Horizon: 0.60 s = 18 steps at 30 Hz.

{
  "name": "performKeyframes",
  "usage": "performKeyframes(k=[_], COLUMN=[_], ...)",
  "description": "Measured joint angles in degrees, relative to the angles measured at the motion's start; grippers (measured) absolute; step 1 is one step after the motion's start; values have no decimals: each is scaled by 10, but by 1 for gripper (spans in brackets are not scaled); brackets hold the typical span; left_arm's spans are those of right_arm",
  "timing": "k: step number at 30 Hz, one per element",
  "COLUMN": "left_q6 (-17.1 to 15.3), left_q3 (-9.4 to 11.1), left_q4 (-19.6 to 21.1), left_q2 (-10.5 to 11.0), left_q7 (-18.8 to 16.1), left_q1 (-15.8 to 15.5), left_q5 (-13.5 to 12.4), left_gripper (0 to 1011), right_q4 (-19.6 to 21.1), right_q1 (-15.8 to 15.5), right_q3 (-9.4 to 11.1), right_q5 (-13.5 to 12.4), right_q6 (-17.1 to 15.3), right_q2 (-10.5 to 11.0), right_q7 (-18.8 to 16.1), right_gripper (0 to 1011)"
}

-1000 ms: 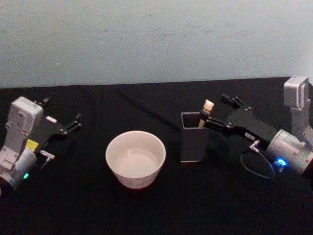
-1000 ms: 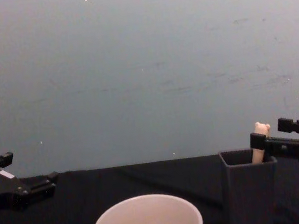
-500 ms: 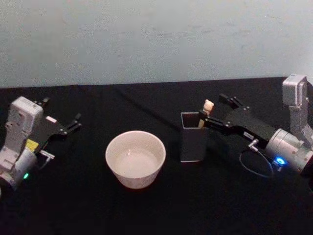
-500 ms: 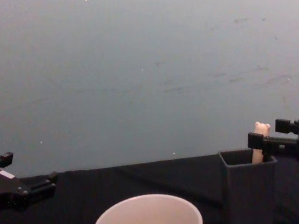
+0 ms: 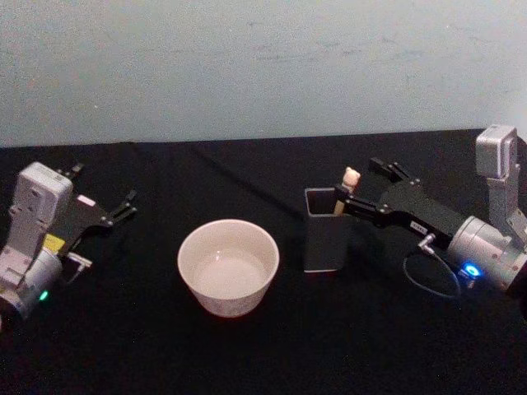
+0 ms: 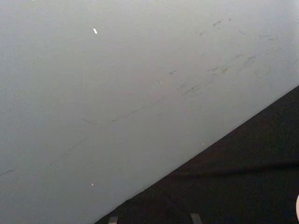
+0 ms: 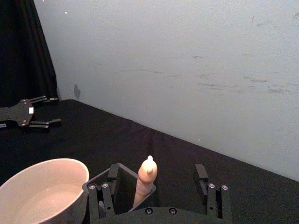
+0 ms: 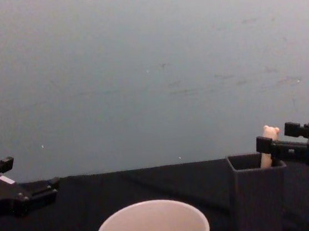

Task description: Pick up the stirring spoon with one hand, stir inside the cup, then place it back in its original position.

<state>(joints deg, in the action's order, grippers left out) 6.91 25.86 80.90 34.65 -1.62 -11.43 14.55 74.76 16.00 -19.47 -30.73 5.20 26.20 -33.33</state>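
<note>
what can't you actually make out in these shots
- Spoon bowl and neck: hidden by the holder walls in head, chest and right wrist views; the open right gripper straddles the handle.
- Cup and holder bases: cut off by the chest view's lower edge.
- Cup contents: pale sheen in head view; liquid or not, cannot tell.
- Left gripper, parked left: body cut off by the chest view's side edge.
</note>
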Motion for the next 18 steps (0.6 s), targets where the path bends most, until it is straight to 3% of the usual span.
performKeyframes(k=[6, 14, 18], left_q6=[0, 0, 0], left_q3=[0, 0, 0], left_q4=[0, 0, 0], left_q2=[0, 0, 0], left_q7=[0, 0, 0], left_q1=[0, 0, 0], left_q5=[0, 0, 0], left_gripper=[1002, 1001, 1001], right_q4=[0, 1, 1], right_q1=[0, -1, -1], right_q3=[0, 0, 0], right_q5=[0, 0, 0], right_q6=[0, 1, 1], right_q2=[0, 0, 0], right_q7=[0, 0, 1], right_gripper=[1005, 824, 682])
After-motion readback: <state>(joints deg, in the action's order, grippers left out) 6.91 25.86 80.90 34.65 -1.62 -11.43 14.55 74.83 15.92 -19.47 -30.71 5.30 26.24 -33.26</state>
